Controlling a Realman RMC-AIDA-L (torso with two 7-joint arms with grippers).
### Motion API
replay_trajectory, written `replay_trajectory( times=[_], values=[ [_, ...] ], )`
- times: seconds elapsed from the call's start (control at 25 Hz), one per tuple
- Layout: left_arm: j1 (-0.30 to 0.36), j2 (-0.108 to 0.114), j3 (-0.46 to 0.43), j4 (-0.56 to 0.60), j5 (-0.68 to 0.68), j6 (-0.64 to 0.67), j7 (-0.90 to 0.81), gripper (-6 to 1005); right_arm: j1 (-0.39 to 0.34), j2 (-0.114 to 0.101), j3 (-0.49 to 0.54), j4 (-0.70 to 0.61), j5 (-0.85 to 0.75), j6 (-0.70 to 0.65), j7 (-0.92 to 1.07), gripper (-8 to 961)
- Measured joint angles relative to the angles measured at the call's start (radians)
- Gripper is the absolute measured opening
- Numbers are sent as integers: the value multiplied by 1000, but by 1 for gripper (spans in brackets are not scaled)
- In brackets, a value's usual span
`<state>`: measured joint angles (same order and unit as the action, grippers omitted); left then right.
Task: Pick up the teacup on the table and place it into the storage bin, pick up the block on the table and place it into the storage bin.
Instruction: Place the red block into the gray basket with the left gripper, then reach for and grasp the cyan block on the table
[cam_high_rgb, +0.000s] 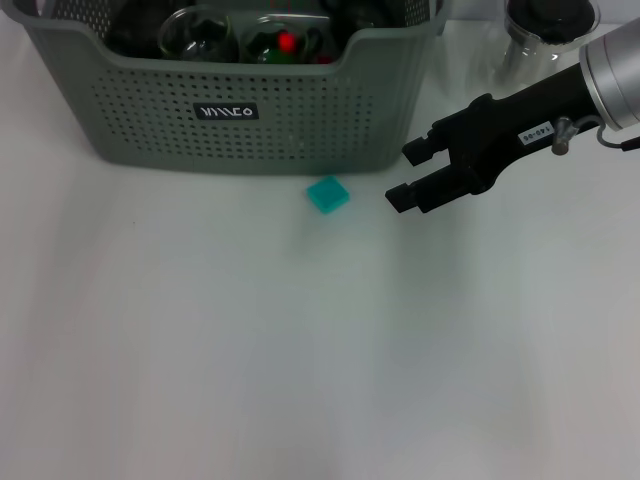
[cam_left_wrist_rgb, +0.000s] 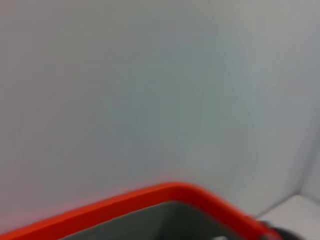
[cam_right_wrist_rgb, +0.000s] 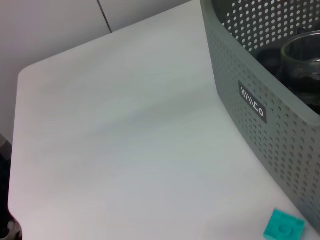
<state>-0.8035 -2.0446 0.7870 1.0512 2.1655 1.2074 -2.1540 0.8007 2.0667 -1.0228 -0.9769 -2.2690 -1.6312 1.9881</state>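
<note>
The grey-green storage bin (cam_high_rgb: 240, 110) stands at the back of the white table, its black label facing me; it also shows in the right wrist view (cam_right_wrist_rgb: 260, 115). Inside it sit glass cups (cam_high_rgb: 200, 35) and dark items. A small teal block (cam_high_rgb: 327, 194) lies flat on the table just in front of the bin; it also shows in the right wrist view (cam_right_wrist_rgb: 283, 227). My right gripper (cam_high_rgb: 408, 176) is open and empty, hovering to the right of the block. My left gripper is out of view.
A clear glass jar (cam_high_rgb: 545, 35) stands at the back right beside the bin. The left wrist view shows only a pale surface and an orange-red rim (cam_left_wrist_rgb: 165, 195).
</note>
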Motion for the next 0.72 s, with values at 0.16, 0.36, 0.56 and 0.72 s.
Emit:
replay_trajectory(
  times=[0.16, 0.36, 0.56, 0.72],
  values=[
    [72, -28, -1, 139, -197, 282, 144, 641, -2, -1, 0, 1, -1, 0, 0, 767],
    [143, -69, 1, 241, -295, 526, 275, 827, -7, -2, 0, 3, -1, 0, 4, 766],
    [227, -100, 50, 263, -290, 674, 403, 934, -11, -4, -1, 11, -1, 0, 8, 766],
    [308, -110, 114, 223, -254, 695, 494, 952, 1, -7, -9, 48, -24, -4, 16, 767]
  ],
)
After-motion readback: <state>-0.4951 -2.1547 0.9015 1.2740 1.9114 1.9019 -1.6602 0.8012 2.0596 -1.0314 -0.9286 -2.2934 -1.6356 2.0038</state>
